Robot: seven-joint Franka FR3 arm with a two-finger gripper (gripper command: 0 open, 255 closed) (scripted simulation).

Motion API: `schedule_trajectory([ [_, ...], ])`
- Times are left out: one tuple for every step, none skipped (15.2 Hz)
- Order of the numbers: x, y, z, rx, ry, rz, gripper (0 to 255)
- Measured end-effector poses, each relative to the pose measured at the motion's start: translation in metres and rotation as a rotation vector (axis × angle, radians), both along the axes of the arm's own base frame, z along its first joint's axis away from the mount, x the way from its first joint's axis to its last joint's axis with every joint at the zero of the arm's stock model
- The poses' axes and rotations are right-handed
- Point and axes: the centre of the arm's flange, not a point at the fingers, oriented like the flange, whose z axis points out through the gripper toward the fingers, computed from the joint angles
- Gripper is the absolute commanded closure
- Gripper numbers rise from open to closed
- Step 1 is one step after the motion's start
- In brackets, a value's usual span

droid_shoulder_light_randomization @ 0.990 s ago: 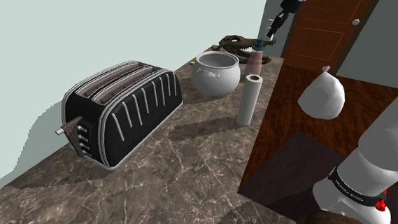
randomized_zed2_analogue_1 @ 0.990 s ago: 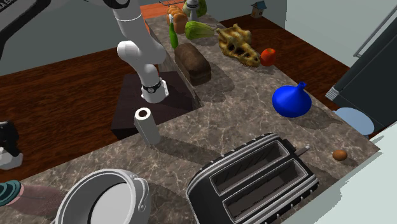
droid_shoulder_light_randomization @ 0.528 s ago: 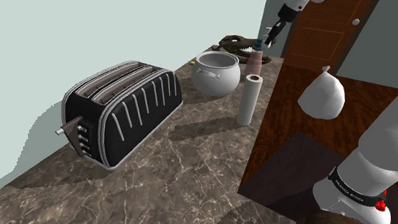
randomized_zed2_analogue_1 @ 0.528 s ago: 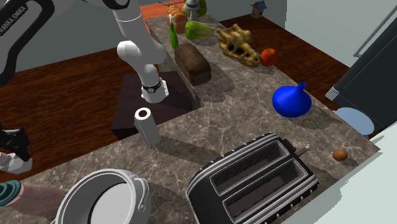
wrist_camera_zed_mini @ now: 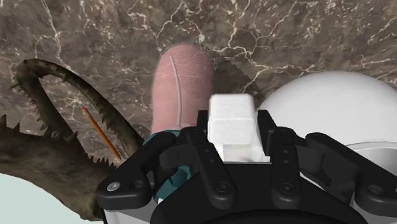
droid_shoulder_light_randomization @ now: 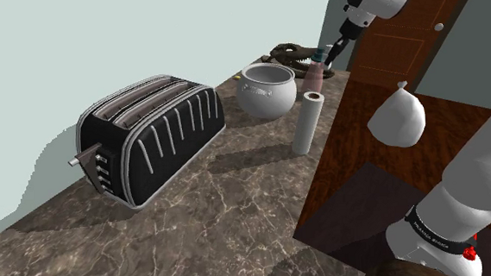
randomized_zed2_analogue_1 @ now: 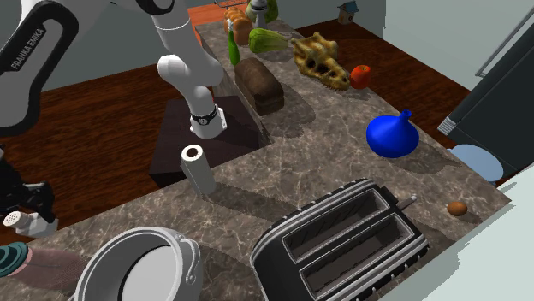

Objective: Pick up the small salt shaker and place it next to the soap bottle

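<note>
Brown veined surface (droid_shoulder_light_randomization: 239,211) is the biggest thing going, and it runs off the bottom edge of the shoulder view. Next down is the arm (droid_shoulder_light_randomization: 475,190). It leaves that view at the right edge and comes back in along the top, so we lose its middle. The black toaster (droid_shoulder_light_randomization: 153,133) sits whole. The white pot (droid_shoulder_light_randomization: 267,90) past it gets chopped by the bottom edge in the second exterior view.

Then the soap bottle (wrist_camera_zed_mini: 181,83), pink with a teal collar. In the wrist view the black hand covers its top, and the second exterior view slices it at the left edge. The toothed skull thing (wrist_camera_zed_mini: 44,140) beside it is only partly in frame.

The end effector (wrist_camera_zed_mini: 236,151) is clamped on the small salt shaker (wrist_camera_zed_mini: 234,118), a plain white block squeezed between the two fingers (wrist_camera_zed_mini: 194,149). It hangs just beside the soap bottle, between the bottle and the pot as the wrist view has it. We can't tell whether its base touches the surface, since the hand hides that. In the shoulder view we can't pick it apart from the fingers.

Pointing-wise, its dotted end faces up and toward the second exterior view's left. The long axis seems to run roughly along the fingers, but we wouldn't swear to it.
</note>
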Motion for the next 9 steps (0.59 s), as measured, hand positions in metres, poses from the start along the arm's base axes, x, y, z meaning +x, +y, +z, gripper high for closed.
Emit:
schedule_trajectory([
  [0.001, -0.001, -0.006, 0.000, 0.000, 0.000, 255],
  [0.001, -0.001, -0.012, 0.000, 0.000, 0.000, 255],
  [0.002, -0.001, -0.016, 0.000, 0.000, 0.000, 255],
  [0.001, -0.001, -0.021, 0.000, 0.000, 0.000, 255],
  [0.001, -0.001, -0.026, 0.000, 0.000, 0.000, 255],
  [0.001, 0.000, -0.031, 0.000, 0.000, 0.000, 255],
  [0.001, 0.000, -0.037, 0.000, 0.000, 0.000, 255],
  [0.000, 0.000, -0.042, 0.000, 0.000, 0.000, 255],
  [0.000, 0.000, -0.047, 0.000, 0.000, 0.000, 255],
])
